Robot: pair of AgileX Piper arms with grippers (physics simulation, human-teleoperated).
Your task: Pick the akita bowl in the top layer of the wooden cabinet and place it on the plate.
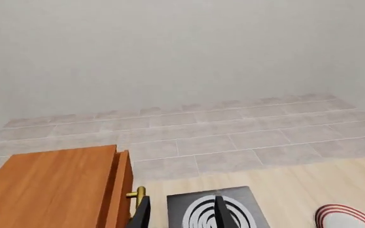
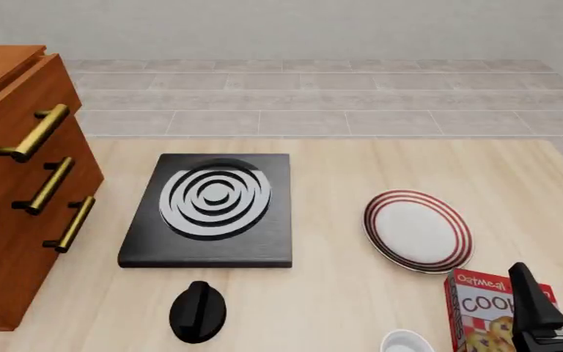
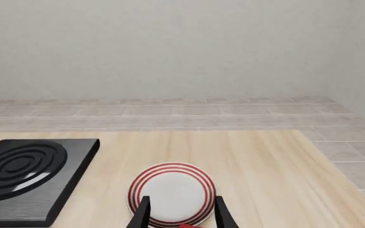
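our left gripper (image 1: 179, 213) shows its fingers apart with nothing between them, and it sits just beside the cabinet (image 2: 12, 191). our right gripper (image 3: 179, 213) is also spread and empty, above the near edge of the plate (image 2: 418, 230). the bowl is not visible; we judge it lies in the closed top drawer (image 2: 23, 110), to the left. the left arm is nearer, and the handle (image 2: 33, 133) runs along the drawer front.

left pincer (image 1: 181, 213): parted, empty | right pincer (image 3: 181, 213): parted, empty
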